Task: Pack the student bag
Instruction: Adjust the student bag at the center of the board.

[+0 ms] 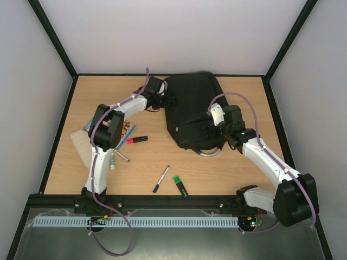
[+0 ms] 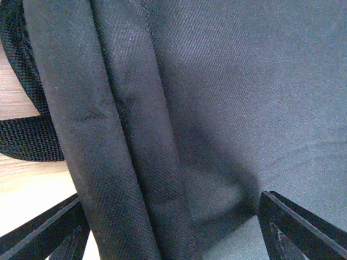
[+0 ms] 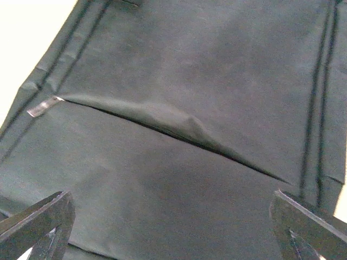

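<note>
I have the bag (image 1: 192,111) lying flat on the far middle of the counter (image 1: 233,173), its grey loop (image 1: 210,153) at the near end. The left end effector (image 2: 173,238) is at the bag's left edge, jaws standing wide apart with a thick fold of black fabric rising between them; the fold looks close against one finger and clear of the other, so I read no grip there. A woven strap (image 2: 21,135) curls on the wood just beside that fold. The right end effector (image 3: 173,230) hangs over the near right part of the bag, jaws spread wide and holding nothing; below it a slanting zip slit (image 3: 179,130) gapes a little, with a silver pull (image 3: 44,106) at one end. On the near counter, well apart from the bag, lie a pink marker (image 1: 138,140), a pen (image 1: 161,179) and a green marker (image 1: 180,186); the pen and the green marker lie near each other, and the pink marker is just beside the left arm.
</note>
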Controlling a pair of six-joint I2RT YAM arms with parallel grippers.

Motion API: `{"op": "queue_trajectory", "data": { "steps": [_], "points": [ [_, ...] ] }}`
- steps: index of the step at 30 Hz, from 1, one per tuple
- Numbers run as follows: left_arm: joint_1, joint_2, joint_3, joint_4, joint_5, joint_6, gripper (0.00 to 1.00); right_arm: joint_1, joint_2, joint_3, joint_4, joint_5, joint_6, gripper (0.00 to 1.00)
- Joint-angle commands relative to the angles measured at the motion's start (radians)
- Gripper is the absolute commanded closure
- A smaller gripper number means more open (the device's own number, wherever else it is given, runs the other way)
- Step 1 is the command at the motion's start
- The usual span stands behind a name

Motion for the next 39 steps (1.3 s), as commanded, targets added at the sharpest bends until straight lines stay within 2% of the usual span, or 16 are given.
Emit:
{"op": "queue_trajectory", "data": {
  "steps": [1,5,11,15,19,22,29,32,39],
  "points": [
    [-0.034,0.081,0.097,0.005,0.093,0.01,0.14,-0.007,-0.013,-0.01,-0.003,-0.001,-0.014,0.02],
    [-0.04,0.124,0.187,-0.05,0.071,-0.003,0.14,-0.041,0.019,0.007,0.004,0.057,0.039,0.05],
    [-0.045,0.029,0.153,-0.104,-0.046,0.002,0.09,-0.257,0.062,0.086,-0.028,-0.054,0.151,0.1],
    [-0.046,-0.08,0.043,-0.114,-0.143,-0.013,0.01,-0.367,0.206,0.204,-0.089,-0.129,0.202,0.11],
    [-0.045,-0.187,-0.09,-0.075,-0.178,-0.025,0.01,-0.449,0.374,0.315,-0.143,-0.177,0.222,0.12],
    [-0.044,-0.226,-0.141,-0.062,-0.129,-0.031,0.03,-0.48,0.459,0.378,-0.169,-0.207,0.241,0.12],
    [-0.05,-0.189,-0.167,-0.059,0.07,-0.014,0.17,-0.493,0.601,0.411,-0.227,-0.223,0.281,0.14],
    [-0.065,-0.157,-0.167,-0.037,0.069,-0.014,0.17,-0.493,0.63,0.39,-0.238,-0.248,0.271,0.15],
    [-0.113,-0.06,-0.09,-0.006,0.093,-0.015,0.2,-0.492,0.654,0.359,-0.326,-0.359,0.231,0.26]
  ]
}}
